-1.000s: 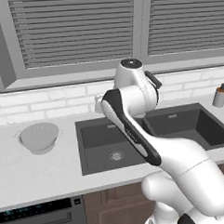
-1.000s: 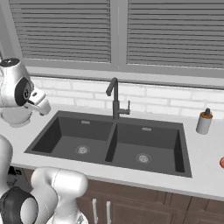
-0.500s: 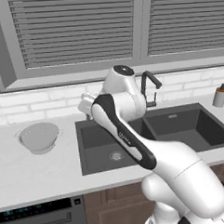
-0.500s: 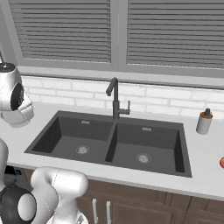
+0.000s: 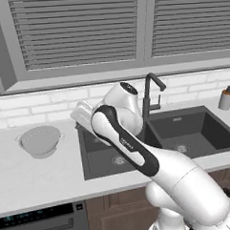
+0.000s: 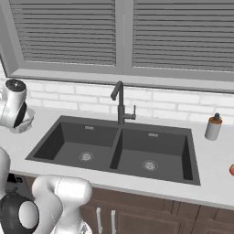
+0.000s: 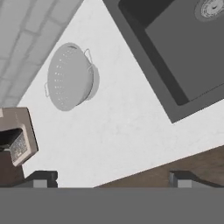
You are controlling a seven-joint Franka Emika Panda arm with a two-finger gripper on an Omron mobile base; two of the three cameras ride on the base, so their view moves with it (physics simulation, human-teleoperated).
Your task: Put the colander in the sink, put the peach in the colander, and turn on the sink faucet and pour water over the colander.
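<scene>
Colander upright on bench, left of sink, well apart from basin edge, nothing inside. Faucet behind sink divider. Peach on bench, far right of sink. Soap dispenser right of sink, near wall. Gripper jaws wide, holding nothing, above bench between colander and sink. No readable writing or labels.

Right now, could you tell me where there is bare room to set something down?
Both sink basins lie bare, and so does the counter between the colander and the sink's left rim. It is tighter on the right, by the soap dispenser and the peach.
</scene>
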